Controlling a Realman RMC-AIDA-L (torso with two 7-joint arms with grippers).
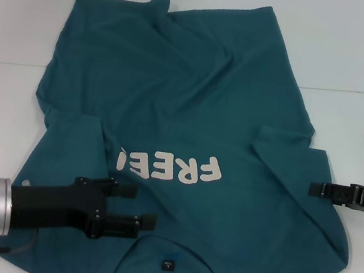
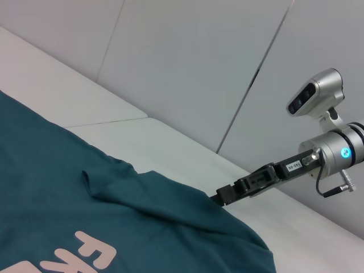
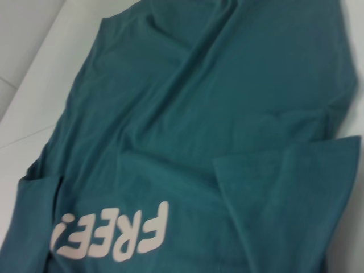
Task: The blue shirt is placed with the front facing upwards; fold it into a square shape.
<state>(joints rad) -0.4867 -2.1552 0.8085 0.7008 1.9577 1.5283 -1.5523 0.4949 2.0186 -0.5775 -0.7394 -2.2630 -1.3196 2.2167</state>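
Head view: blue shirt [image 1: 192, 111] spread front-up on the white table [image 1: 356, 52], wrinkled toward the hem, collar and neck label [image 1: 166, 265] nearest the robot and cut off by the lower edge, every letter of the "FREE" print [image 1: 171, 167] in sight. Left gripper [image 1: 138, 206] low over the shirt just beside the print on the collar side, two fingers parted with nothing between them. Right gripper [image 1: 315, 189] at the shirt's sleeve edge, mostly out of frame; open or closed, cannot tell.
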